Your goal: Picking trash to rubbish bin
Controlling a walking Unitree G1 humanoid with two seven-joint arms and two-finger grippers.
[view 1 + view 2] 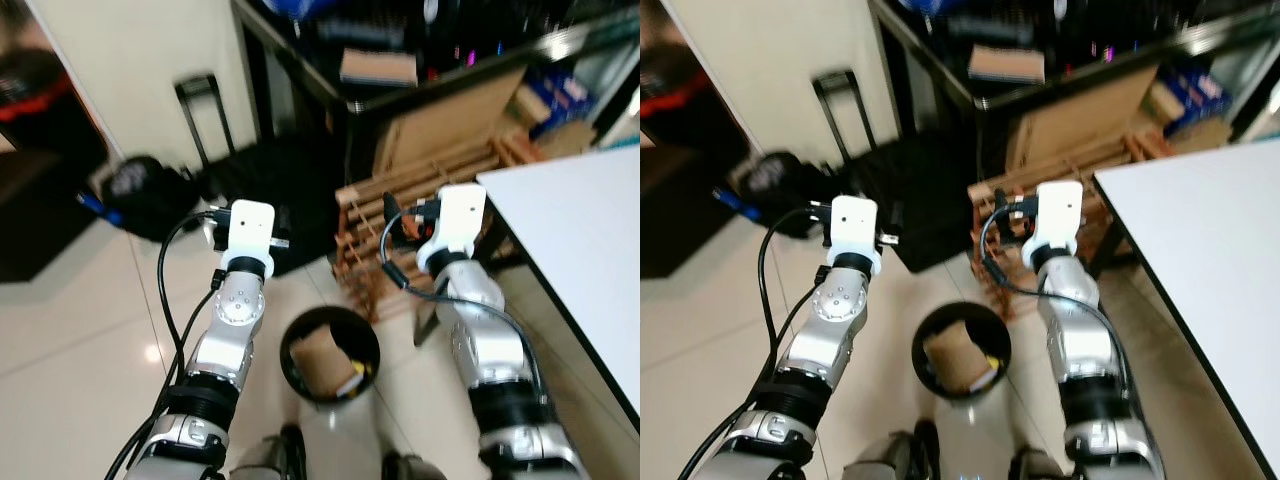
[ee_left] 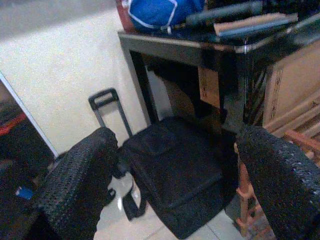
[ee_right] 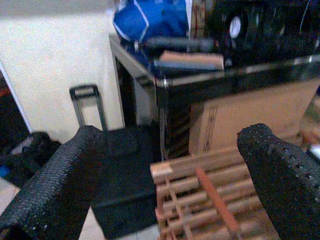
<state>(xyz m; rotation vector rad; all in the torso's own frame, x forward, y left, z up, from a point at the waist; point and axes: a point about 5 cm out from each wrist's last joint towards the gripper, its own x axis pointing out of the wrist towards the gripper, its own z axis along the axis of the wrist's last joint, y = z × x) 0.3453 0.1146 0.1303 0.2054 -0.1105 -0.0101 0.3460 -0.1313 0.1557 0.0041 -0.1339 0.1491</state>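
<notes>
**Both grippers raised and empty beyond the rubbish bin**

The left gripper [image 2: 175, 185] is held out ahead of the robot with its two black fingers [image 2: 75, 185] spread wide apart and nothing between them. Beyond it a black trolley bag [image 2: 175, 170] is seen lying on the tiled floor [image 1: 70, 340], its handle upright against the cream wall [image 2: 60, 75].

The right gripper [image 3: 170, 195] is likewise held with its fingers [image 3: 280, 185] wide apart and empty. Just ahead of it a stack of wooden slats [image 3: 205, 200] is seen, with a cardboard box [image 3: 245, 120] behind under a dark shelf [image 3: 235, 75] (books and a blue bag are piled on top).

The round black rubbish bin [image 1: 330, 358] stands on the floor below and between the two arms, nearer the robot than either gripper. Crumpled brown paper [image 1: 325, 358] lies inside it. A white table [image 1: 580, 250] is seen to the right of the right gripper.
</notes>
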